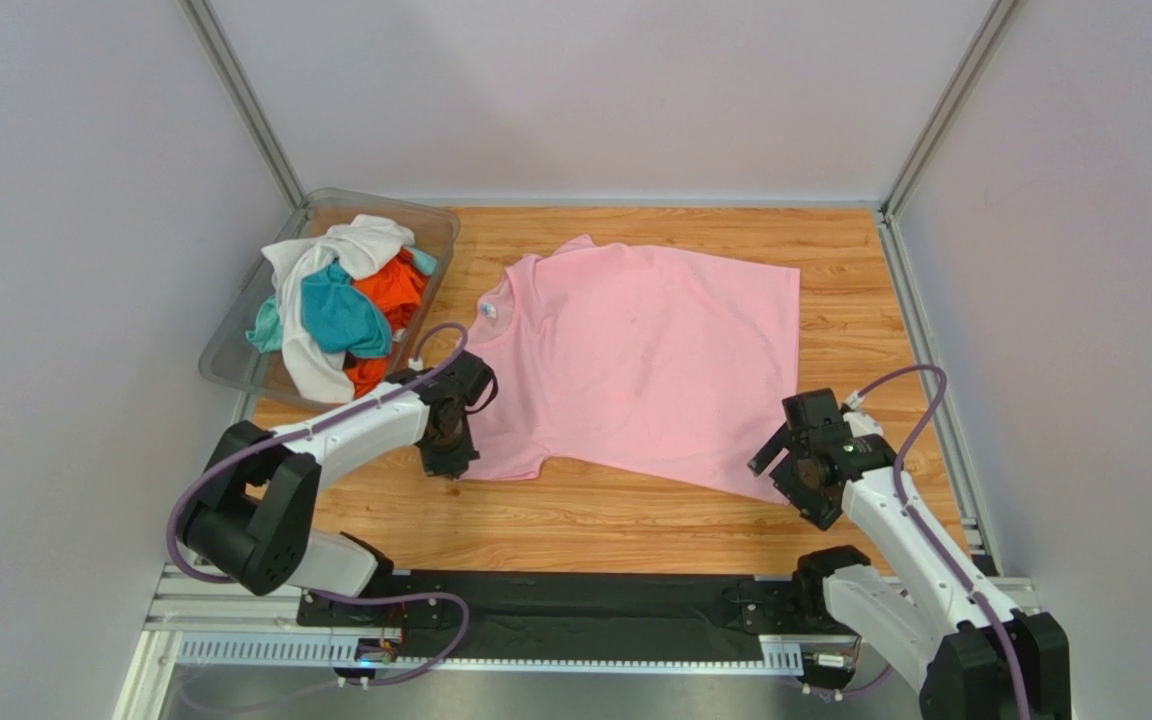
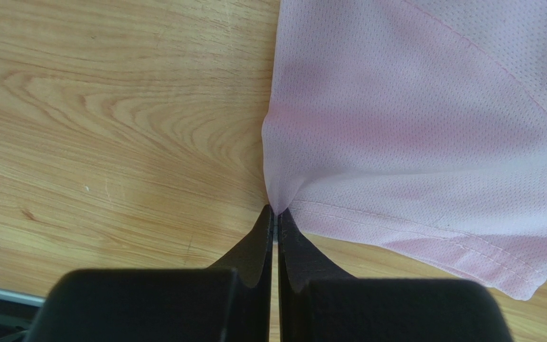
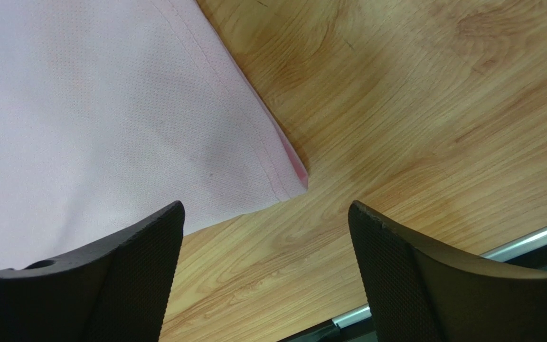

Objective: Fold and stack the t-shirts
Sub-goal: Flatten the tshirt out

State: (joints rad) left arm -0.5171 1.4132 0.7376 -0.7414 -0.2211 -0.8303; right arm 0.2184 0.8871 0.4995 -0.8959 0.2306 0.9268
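The left arm stretches low over the tabletop's near left, its left gripper pinched tight on the pink t-shirt's edge. The right arm bends above the near right corner, right gripper spread wide, holding nothing.

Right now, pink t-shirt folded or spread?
Spread: pink t-shirt lies flat on the table, collar and hem both visible; left gripper pinches its edge.

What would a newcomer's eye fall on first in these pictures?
A large pink t-shirt lies spread in the middle of the wooden table. The left gripper is shut on its near left edge. At the far left, a clear bin holds a heap of white, teal and orange shirts.
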